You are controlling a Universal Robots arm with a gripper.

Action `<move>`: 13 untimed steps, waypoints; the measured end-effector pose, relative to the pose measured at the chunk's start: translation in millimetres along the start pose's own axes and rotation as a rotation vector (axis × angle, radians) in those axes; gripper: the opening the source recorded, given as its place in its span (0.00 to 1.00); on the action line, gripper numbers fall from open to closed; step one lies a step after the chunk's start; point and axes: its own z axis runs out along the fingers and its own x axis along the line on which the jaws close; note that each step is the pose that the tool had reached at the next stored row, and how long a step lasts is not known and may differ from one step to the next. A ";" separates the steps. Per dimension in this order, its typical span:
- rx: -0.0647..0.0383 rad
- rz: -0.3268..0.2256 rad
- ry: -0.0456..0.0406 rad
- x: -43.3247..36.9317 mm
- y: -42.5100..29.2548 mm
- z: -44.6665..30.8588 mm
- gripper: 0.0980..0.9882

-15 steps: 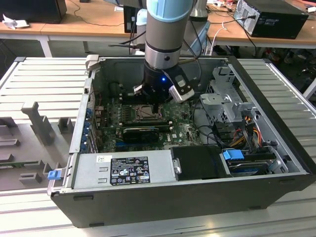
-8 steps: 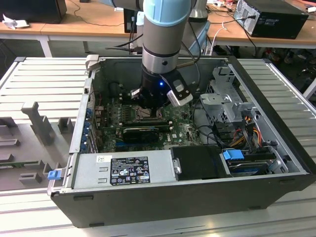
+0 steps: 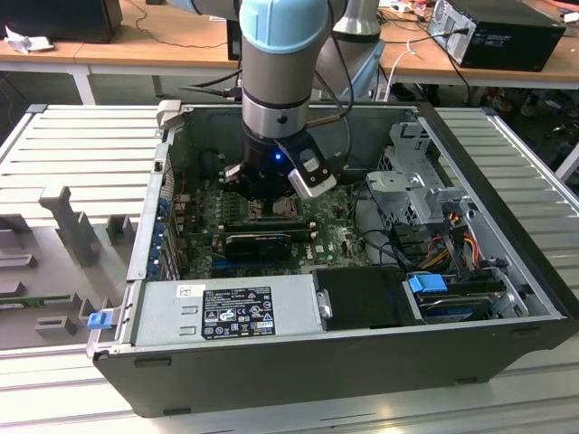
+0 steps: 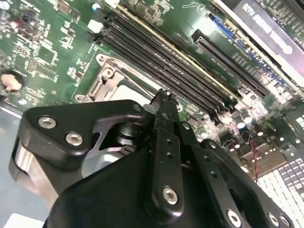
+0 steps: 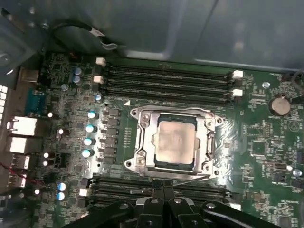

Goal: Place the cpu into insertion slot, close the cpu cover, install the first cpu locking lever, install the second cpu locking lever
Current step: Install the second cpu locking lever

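In the first wrist view the cpu, a dull silvery square, lies flat in the socket. The cpu cover, a metal frame, lies closed around it. A thin wire locking lever runs slanted along the socket edge nearest my gripper. The black fingers are shut together, with their tips at that lever; I cannot tell whether the wire is pinched between them. The second wrist view shows the gripper just over the socket frame. In the exterior view the gripper reaches down into the open computer case onto the motherboard.
Memory slots lie on two sides of the socket. An expansion card, a power supply, a drive cage and loose cables crowd the case. Its walls close in all around.
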 end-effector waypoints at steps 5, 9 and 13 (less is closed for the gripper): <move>-0.005 0.000 -0.0004 9.8 -2.8 9.9 0.01; -0.024 0.000 -0.0020 22.0 -9.5 10.2 0.01; -0.047 0.000 -0.0041 27.6 -14.5 18.1 0.01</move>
